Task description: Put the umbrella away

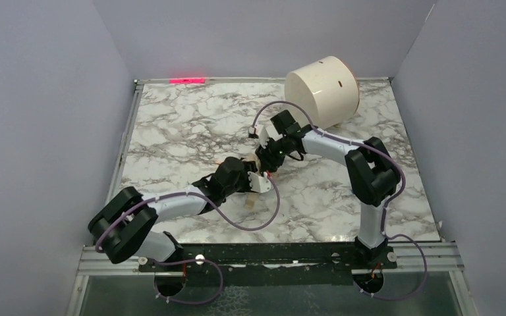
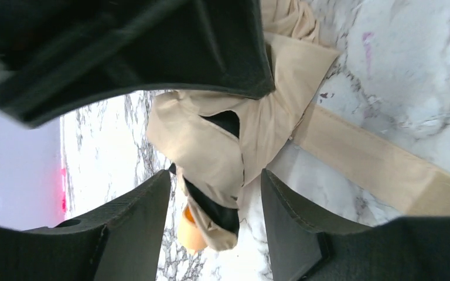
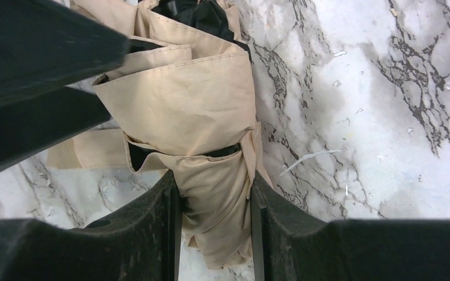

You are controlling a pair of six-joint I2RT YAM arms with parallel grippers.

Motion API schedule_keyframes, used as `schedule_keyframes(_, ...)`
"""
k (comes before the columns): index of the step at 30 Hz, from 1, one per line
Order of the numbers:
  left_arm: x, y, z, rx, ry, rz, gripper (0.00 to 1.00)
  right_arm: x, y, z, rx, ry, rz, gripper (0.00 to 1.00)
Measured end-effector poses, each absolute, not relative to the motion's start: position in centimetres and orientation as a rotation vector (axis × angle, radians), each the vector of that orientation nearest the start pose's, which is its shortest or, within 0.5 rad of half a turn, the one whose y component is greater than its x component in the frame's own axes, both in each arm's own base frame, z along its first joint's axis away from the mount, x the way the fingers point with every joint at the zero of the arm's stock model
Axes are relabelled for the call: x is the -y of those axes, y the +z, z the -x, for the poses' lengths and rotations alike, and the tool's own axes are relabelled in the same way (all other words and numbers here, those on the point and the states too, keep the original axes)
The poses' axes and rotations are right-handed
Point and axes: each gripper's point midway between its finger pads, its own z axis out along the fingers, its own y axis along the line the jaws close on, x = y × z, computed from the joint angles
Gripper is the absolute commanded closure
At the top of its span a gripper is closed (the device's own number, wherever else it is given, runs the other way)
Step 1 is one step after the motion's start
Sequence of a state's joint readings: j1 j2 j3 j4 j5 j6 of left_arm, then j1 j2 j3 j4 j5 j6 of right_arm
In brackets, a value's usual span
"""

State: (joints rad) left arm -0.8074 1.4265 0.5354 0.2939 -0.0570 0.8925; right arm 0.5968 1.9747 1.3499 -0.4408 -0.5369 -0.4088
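**Folded umbrella point(image 3: 193, 111) at the centre of the marble table point(image 1: 191, 125), both arms meeting over it.**
The right gripper point(image 3: 212, 187) pinches the gathered fabric, probably to stop the bundle springing apart. The left gripper point(image 2: 215, 175) straddles the end near the peach knob point(image 2: 188, 235) with jaws parted — marble shows beside one finger. The bundle lies flat, its long axis running straight away from the right jaws; overhead, the arms hide its heading. The strap point(image 2: 375, 164) trails loose, well apart from the white drum point(image 1: 323, 89).

Umbrella point(image 1: 253, 199) largely hidden from above
Left end effector point(image 1: 255, 180) and right end effector point(image 1: 267, 163) cover it; its strap point(image 2: 387, 170) runs off the left wrist view's edge
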Motion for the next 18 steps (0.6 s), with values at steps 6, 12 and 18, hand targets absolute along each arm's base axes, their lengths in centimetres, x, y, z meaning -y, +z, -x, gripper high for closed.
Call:
schedule_keyframes(6,23.9,11.3,-26.7,-1.443,-0.028,-1.462,0.32,-31.1,4.0,-32.3,-2.103,0.631,1.424,0.81)
schedule_keyframes(12,21.1,16.0,-25.0,-1.456,-0.078,-1.187,0.19,-31.8,3.9,-32.2,-1.976,0.44,1.466,0.82)
schedule_keyframes(18,16.6,18.8,-26.4,-1.502,-0.008,-0.862,0.14,-32.1,3.9,-31.7,-1.868,0.254,1.461,0.83)
